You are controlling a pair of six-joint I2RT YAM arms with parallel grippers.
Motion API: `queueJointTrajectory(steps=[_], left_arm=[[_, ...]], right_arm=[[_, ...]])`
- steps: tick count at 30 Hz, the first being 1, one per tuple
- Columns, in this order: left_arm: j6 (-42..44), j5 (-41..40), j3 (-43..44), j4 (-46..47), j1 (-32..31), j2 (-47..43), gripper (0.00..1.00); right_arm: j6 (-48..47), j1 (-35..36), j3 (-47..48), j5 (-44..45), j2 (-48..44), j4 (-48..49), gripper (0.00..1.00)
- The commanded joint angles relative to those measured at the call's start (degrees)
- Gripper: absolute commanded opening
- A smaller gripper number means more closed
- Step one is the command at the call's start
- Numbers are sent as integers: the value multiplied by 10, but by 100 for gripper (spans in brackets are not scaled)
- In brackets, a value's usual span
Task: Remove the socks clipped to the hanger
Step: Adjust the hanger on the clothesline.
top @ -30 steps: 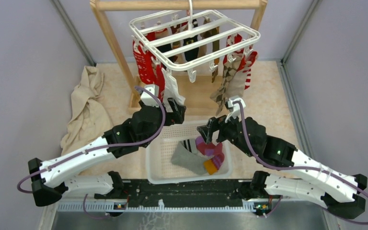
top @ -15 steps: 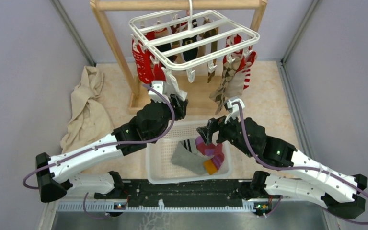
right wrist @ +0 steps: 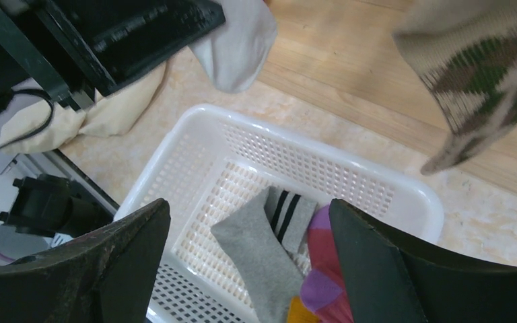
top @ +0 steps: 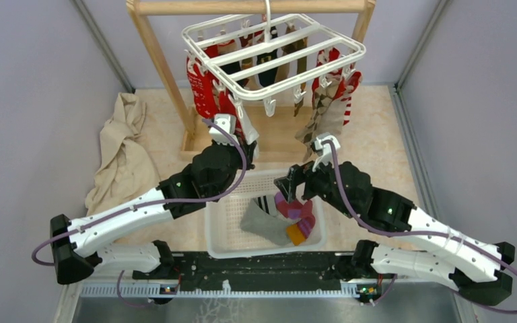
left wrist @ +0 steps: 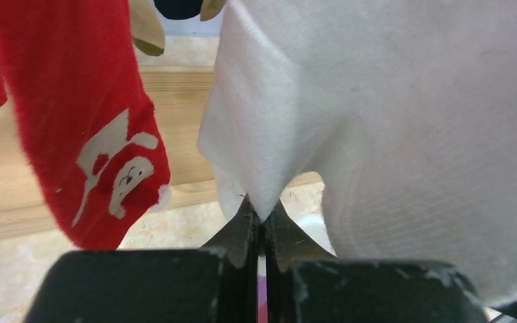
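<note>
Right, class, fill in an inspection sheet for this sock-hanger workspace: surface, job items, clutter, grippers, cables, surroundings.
Surface: beige marbled tabletop.
Job's things: white hanger hooked on a wooden frame; red socks and an argyle sock clipped on; a white sock hanging below its front-left corner.
Clutter: crumpled beige cloth at the left; white basket holding a grey sock and a multicoloured sock.
Grippers: left gripper shut on a fold of the white sock; right gripper open above the basket, holding nothing.
Cables: a purple cable looped along each arm.
Surroundings: grey walls on three sides.
</note>
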Motion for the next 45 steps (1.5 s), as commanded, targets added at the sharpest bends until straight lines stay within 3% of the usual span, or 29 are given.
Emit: queueJointTrajectory(steps=[1, 12, 19, 30, 38, 45], left_arm=[[-15, -17, -20, -15, -2, -37, 0], [2, -20, -59, -13, -2, -55, 0], [28, -35, -60, 0, -2, -42, 0], [50, -37, -61, 14, -3, -33, 0], [53, -25, -67, 10, -3, -46, 0], [62, -22, -73, 4, -3, -60, 0]], right_arm=[[-24, 3, 86, -19, 41, 21, 87], [-39, 6, 280, -5, 144, 36, 78], [-62, 39, 319, 25, 179, 115, 71], [-110, 75, 404, 70, 284, 137, 65], [-149, 86, 397, 182, 323, 178, 64], [-185, 86, 383, 209, 338, 237, 63]])
